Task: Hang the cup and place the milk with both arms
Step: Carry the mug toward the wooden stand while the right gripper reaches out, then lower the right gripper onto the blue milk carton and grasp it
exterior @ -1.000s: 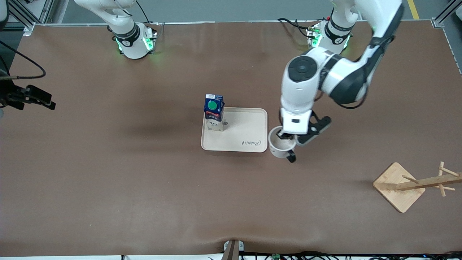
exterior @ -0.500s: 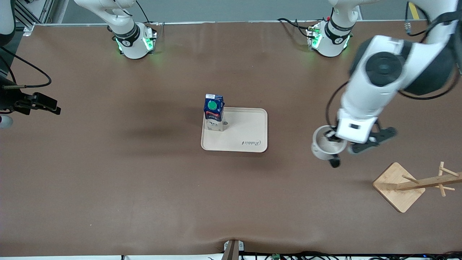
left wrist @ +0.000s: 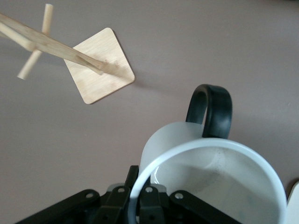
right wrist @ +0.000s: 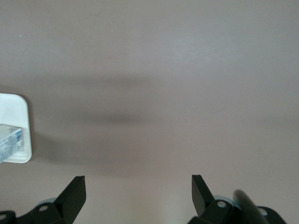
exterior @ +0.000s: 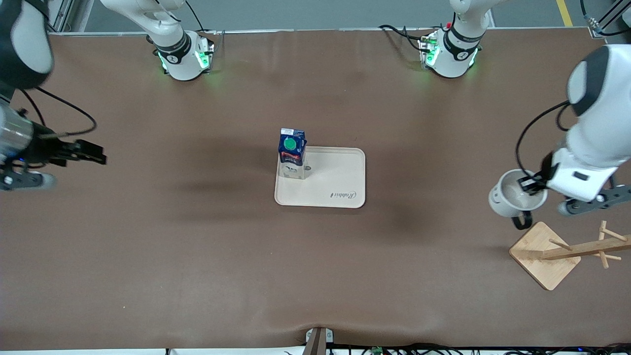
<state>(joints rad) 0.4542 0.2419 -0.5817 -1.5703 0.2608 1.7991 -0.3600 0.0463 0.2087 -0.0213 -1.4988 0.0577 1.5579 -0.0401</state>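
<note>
the left gripper (exterior: pixel 528 184) has carried the cup (exterior: pixel 512 197) from beside the tray (exterior: pixel 340 172) toward the rack (exterior: pixel 567 251), clenched on its rim, over bare tabletop (exterior: pixel 197 256). the milk (exterior: pixel 292 153) stands on the tray's corner. the right gripper (exterior: pixel 96 157) hangs spread over the tabletop's edge.

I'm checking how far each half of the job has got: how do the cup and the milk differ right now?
The cup is held in the air by the left gripper, shut on its rim, beside the wooden rack; the milk stands free on the tray. The cup is round and open-topped with a black handle; the milk is a boxy, capped carton. The right gripper is open, holding nothing. Both are upright.
</note>
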